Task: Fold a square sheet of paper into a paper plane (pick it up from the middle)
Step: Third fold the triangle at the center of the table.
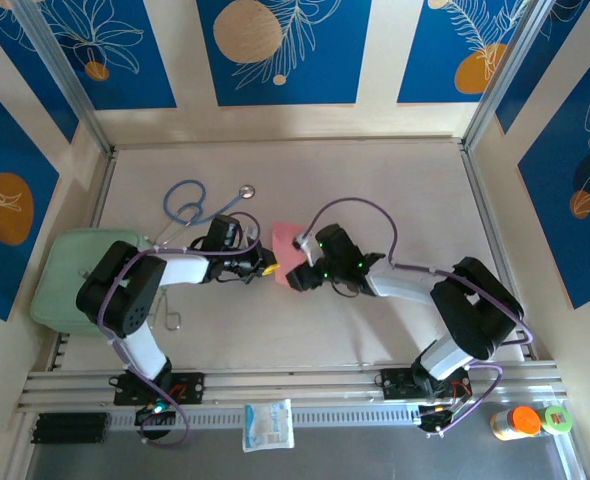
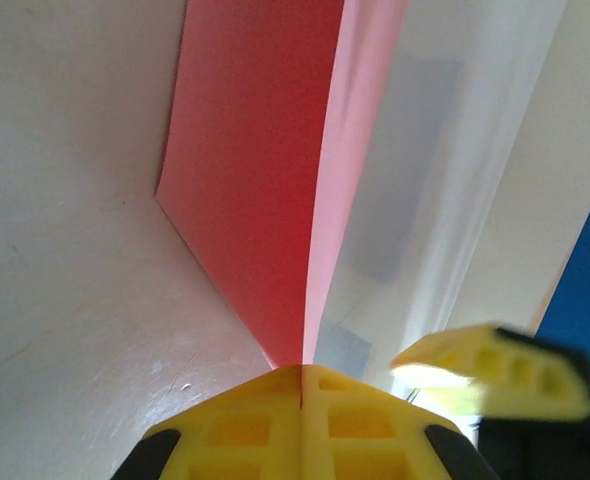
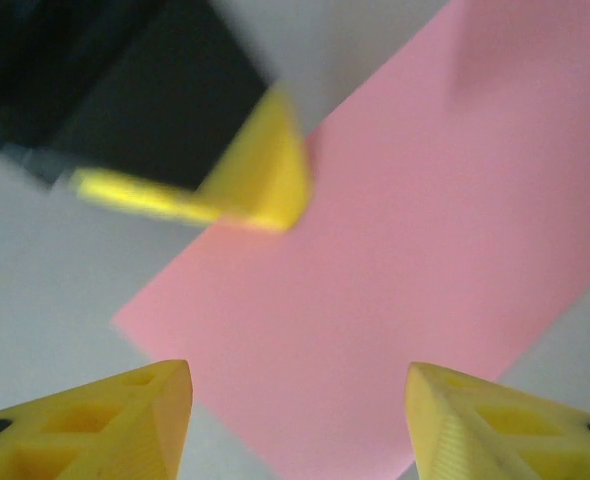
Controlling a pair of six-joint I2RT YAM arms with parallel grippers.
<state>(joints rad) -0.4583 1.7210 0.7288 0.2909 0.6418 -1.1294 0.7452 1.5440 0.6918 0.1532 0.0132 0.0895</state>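
My left gripper point(image 2: 302, 375) pinches the square sheet of paper point(image 2: 260, 170) mid-table, seemingly at its fold; my right gripper point(image 3: 300, 405) hangs spread over it, so I'd best lower it flat, pinch firm.

The right gripper point(image 3: 300, 420) hangs over the desk point(image 3: 45, 290), its two yellow fingertips point(image 3: 125, 420) at the bottom edge of the view and standing well apart with nothing between them. Under that gap lies the pink paper sheet point(image 3: 395, 270), plain and unmarked, running as a broad slanted band from lower left to upper right. At the band's upper-left edge sits the blurred yellow tip of the left gripper point(image 3: 265, 180), its black body behind it towards the top left corner. The tip meets the paper's edge.
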